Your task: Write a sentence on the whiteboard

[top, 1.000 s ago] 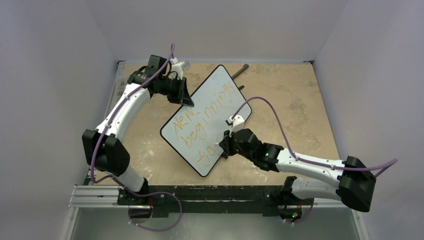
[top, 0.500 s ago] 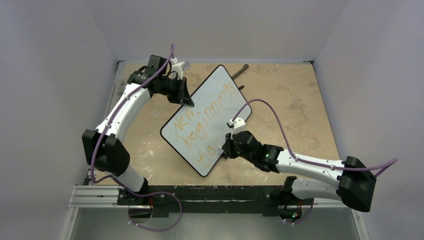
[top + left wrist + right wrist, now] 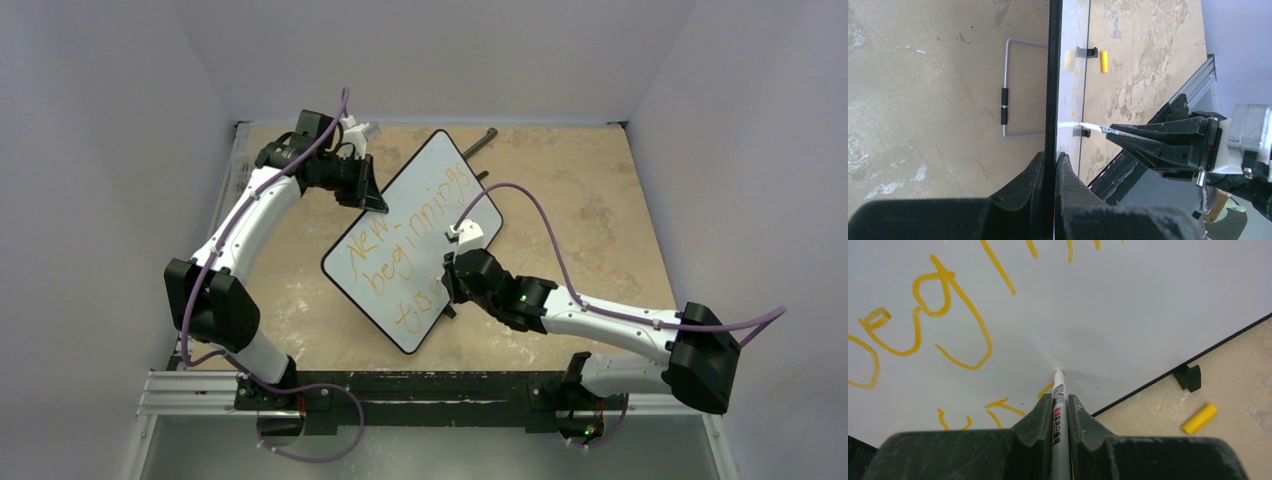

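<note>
Whiteboard (image 3: 408,190), white with a thin black rim and rounded corners, lies diagonal across the middle of the tan table (image 3: 590,200) in the overhead view, one corner toward the back wall and one toward the arm bases. The sentence (image 3: 415,232) runs over it in orange marker on three slanted lines: "New", "beginnings", and a third line that starts "to" and is partly hidden by the right arm.

The left arm reaches up the left side and bends inward. The left gripper (image 3: 1052,161) is clamped tight on the black rim at the whiteboard's upper left edge, which the left wrist camera sees edge-on. The right arm stretches low from the near right corner. The right gripper (image 3: 1060,401) pinches a white marker (image 3: 1060,432) between nearly closed fingers, barrel pointing straight ahead, and the tip touches the white surface.

That tip sits in blank space below the "g" of "beginnings", just right of the last orange strokes and close to the board's lower right rim. A small black foot (image 3: 1189,377) juts from that rim, and a yellow cap (image 3: 1199,418) lies on the table near it. A grey wire stand (image 3: 1007,85) shows behind the board. Bare tabletop spreads right of the board out to the wall.
</note>
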Controlling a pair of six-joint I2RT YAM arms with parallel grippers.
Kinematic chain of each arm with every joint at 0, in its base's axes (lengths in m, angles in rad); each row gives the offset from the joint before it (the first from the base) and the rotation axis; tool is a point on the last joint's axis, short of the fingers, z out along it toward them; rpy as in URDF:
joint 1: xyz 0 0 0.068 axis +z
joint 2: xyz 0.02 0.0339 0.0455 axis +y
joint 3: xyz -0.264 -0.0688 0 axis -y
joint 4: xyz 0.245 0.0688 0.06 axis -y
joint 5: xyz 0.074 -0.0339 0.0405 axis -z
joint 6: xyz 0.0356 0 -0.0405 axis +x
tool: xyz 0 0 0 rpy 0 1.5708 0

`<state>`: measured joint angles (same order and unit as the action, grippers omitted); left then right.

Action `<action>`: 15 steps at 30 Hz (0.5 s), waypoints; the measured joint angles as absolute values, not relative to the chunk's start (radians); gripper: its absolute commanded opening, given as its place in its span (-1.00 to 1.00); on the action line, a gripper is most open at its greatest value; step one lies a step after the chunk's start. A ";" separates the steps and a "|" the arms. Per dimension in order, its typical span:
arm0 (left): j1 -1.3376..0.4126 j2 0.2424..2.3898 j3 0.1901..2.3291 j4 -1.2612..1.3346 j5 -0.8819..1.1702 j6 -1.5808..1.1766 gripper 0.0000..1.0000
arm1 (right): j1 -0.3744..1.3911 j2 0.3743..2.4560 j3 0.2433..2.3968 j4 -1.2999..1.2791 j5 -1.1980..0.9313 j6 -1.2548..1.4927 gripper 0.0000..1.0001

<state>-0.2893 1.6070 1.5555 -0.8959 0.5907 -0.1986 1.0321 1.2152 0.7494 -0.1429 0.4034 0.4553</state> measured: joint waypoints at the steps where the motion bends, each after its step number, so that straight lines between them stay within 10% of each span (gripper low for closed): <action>1: -0.289 1.607 1.555 -0.896 0.590 -0.199 -1.00 | 1.032 1.225 0.765 -0.143 0.407 0.448 -1.00; 15: -0.289 1.608 1.555 -0.895 0.590 -0.193 -1.00 | 1.028 1.291 0.888 -0.144 0.435 0.387 -1.00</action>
<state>-0.2890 1.6081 1.5555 -0.8948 0.5900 -0.1928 1.0279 1.2907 0.8883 -0.1444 0.4355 0.3874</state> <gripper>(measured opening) 0.047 0.095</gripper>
